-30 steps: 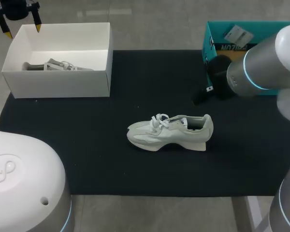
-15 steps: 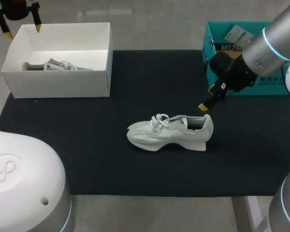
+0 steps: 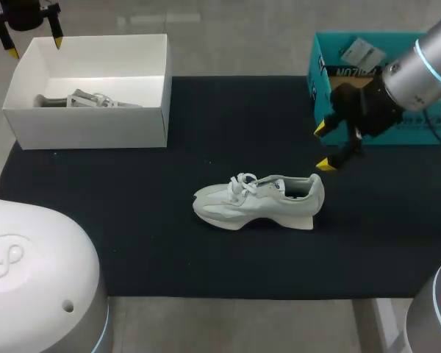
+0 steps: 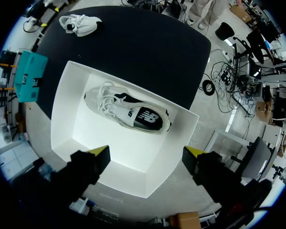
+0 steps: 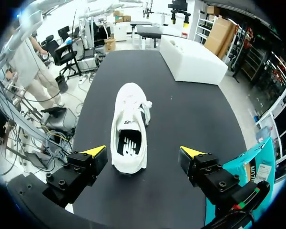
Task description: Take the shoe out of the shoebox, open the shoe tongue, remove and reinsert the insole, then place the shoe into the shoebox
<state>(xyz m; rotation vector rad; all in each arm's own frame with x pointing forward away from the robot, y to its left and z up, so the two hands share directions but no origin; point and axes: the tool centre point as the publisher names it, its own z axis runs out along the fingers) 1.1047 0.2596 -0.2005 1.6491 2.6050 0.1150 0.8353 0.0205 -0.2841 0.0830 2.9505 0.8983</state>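
A white sneaker [image 3: 261,200] stands upright on the black mat [image 3: 132,220], toe to the left. My right gripper [image 3: 323,145] hovers open just beyond its heel, empty. In the right wrist view the sneaker [image 5: 128,126] lies ahead of the open gripper [image 5: 144,151], heel nearest, its dark insole showing. The white shoebox [image 3: 88,129] stands at the back left with a second sneaker [image 3: 88,101] in it. My left gripper [image 3: 31,40] hangs open above the box's far left corner. From the left wrist, the open gripper [image 4: 148,152] looks down on the boxed sneaker [image 4: 126,110].
A teal box [image 3: 338,59] with a card in it stands at the back right, right behind my right gripper. The teal box [image 5: 243,167] lies beside the right gripper's finger. The mat spreads bare between shoebox and sneaker.
My right gripper has swung right and turned, so both yellow tips now show behind the sneaker's heel. Left arm, sneaker and boxes have not moved.
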